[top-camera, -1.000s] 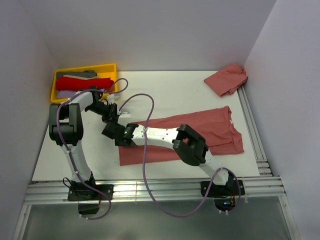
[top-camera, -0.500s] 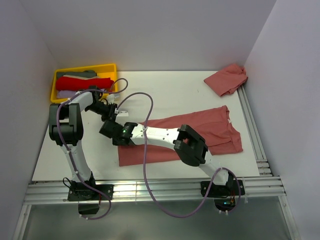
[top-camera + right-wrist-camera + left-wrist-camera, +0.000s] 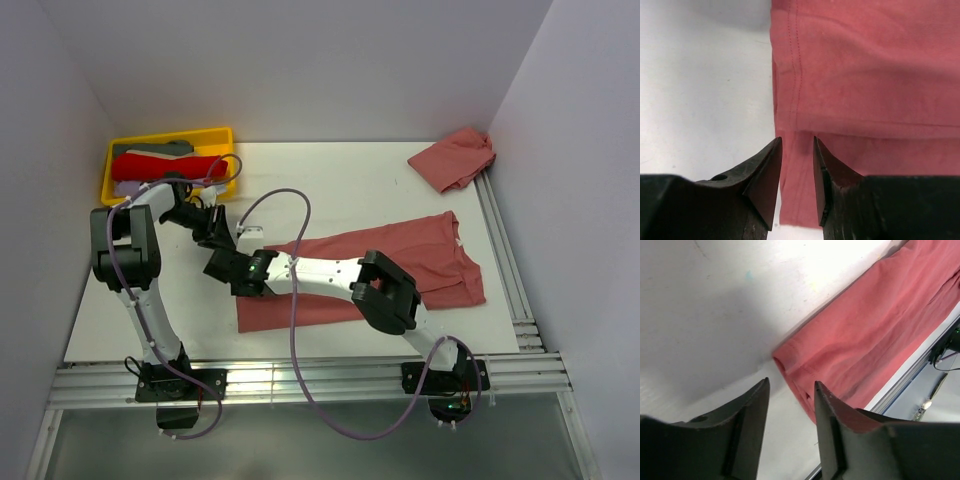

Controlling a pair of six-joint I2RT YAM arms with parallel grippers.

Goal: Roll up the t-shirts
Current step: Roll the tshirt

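lying across middle of table in top view: folded t-shirt, long strip running left to right. second t-shirt crumpled at far right corner. yellow tray at far left, folded clothes inside. left gripper and right gripper both near folded t-shirt's left end.

left wrist: left gripper fingers apart, nothing between, shirt corner just beyond tips.

right wrist: right gripper jaws parted, empty, over shirt's hemmed left edge.

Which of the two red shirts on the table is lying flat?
The long t-shirt in the middle of the table, lying flat as a wide strip. The other t-shirt is scrunched into a heap in the far right corner.
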